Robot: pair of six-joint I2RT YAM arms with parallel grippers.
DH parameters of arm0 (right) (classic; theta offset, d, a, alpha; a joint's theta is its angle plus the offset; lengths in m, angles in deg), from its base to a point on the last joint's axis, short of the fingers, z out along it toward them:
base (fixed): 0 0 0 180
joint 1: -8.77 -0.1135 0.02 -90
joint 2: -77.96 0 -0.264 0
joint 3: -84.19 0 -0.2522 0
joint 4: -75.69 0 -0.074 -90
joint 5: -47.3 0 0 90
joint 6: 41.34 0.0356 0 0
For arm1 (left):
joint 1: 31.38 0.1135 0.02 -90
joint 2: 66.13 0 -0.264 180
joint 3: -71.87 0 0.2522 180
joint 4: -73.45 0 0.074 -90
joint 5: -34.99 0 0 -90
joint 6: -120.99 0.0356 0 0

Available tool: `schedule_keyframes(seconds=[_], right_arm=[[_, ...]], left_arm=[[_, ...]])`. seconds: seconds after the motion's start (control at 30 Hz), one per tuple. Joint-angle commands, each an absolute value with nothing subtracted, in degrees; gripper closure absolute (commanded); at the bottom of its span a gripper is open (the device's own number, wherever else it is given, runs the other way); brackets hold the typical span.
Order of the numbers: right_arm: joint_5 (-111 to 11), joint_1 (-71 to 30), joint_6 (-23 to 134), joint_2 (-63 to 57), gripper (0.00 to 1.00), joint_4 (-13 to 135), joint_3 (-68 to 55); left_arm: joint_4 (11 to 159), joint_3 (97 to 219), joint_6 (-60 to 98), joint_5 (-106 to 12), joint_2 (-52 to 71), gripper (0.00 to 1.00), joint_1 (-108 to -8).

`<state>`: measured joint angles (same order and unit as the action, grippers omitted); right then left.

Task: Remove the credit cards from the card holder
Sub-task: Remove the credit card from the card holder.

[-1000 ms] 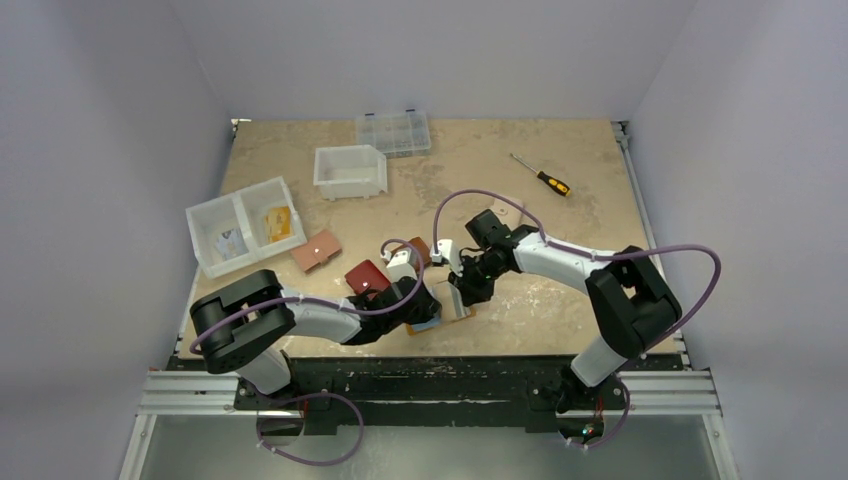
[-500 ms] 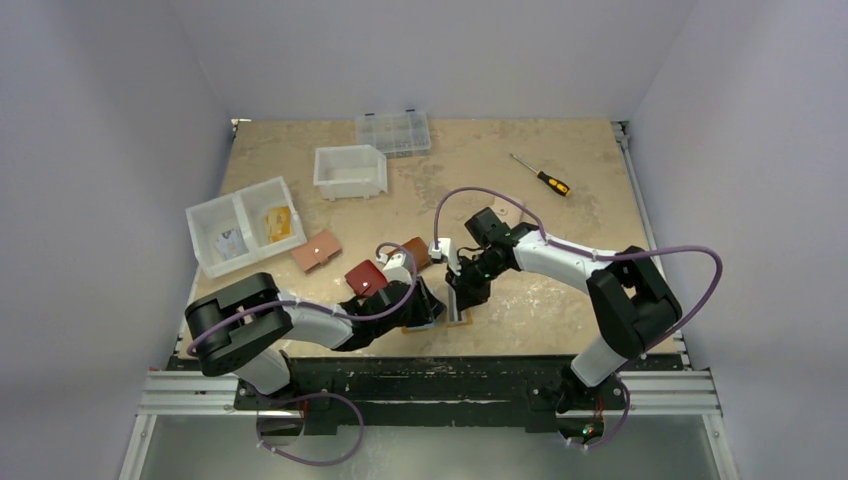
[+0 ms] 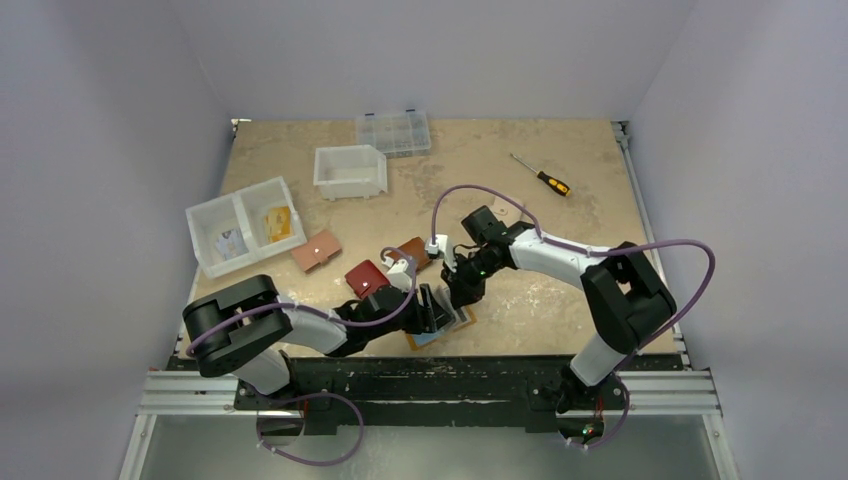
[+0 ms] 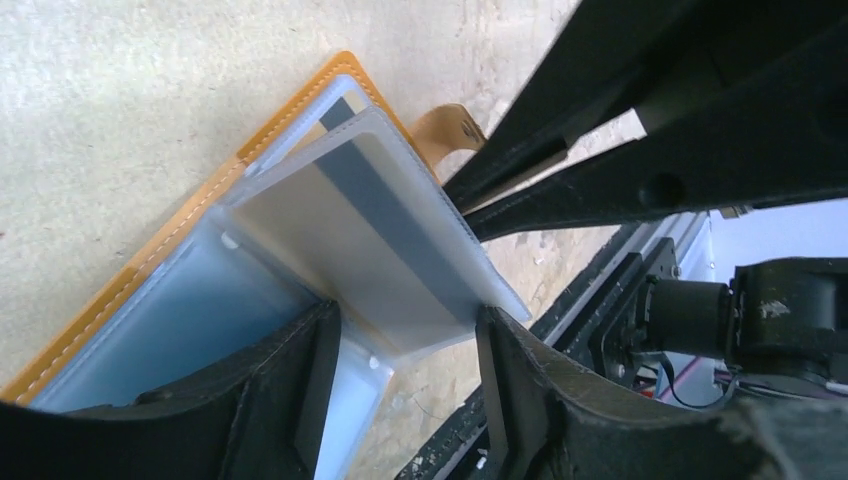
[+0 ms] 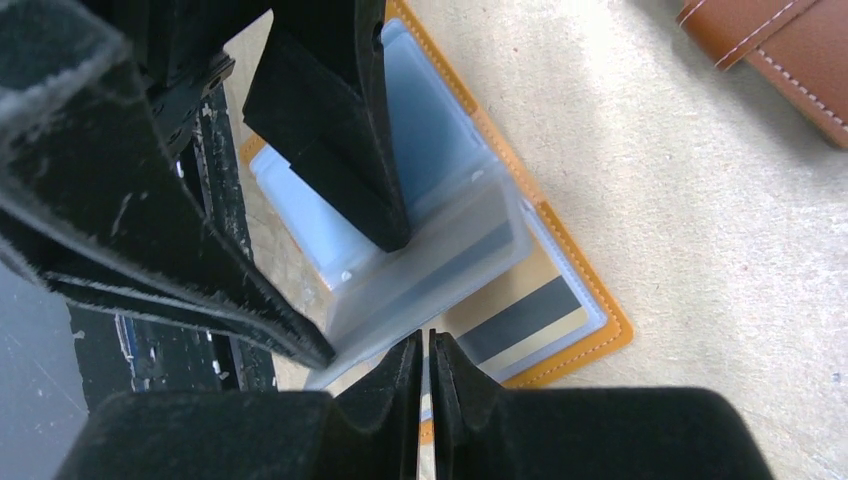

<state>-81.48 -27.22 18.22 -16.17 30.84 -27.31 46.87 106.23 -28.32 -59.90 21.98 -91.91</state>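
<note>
While the card holder [image 4: 180, 235] lay open near the front edge of the table [image 4: 100, 90], the left gripper [image 4: 405, 325] stood released, astride a lifted clear sleeve [image 4: 330, 270] holding a dark-striped credit card [image 4: 395, 210]. The right gripper's tips, slightly parted, were against that sleeve's far side, not gripping its edge. By my judgement, the left should pin the sleeve while the right drew the card straight out

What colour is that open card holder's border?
The card holder has an orange-yellow border with pale stitching; clearest in left wrist view.
</note>
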Motion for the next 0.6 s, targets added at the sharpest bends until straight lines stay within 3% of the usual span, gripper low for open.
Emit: schedule_keyframes(seconds=[0.0, 0.37, 0.57], right_arm=[[-84.41, -27.48, 19.20, -15.78, 0.85, 32.95, -24.95], [-89.05, -27.53, 17.02, -16.15, 0.84, 30.17, -24.10], [-92.06, -27.50, 15.03, -17.06, 0.84, 27.74, -23.44]], left_arm=[[41.83, 105.45, -26.19, -55.75, 21.41, 0.42, -92.28], [35.73, 103.50, -30.18, -56.29, 20.92, 0.28, -92.29], [36.94, 104.01, -34.60, -57.63, 21.82, 0.25, -92.04]])
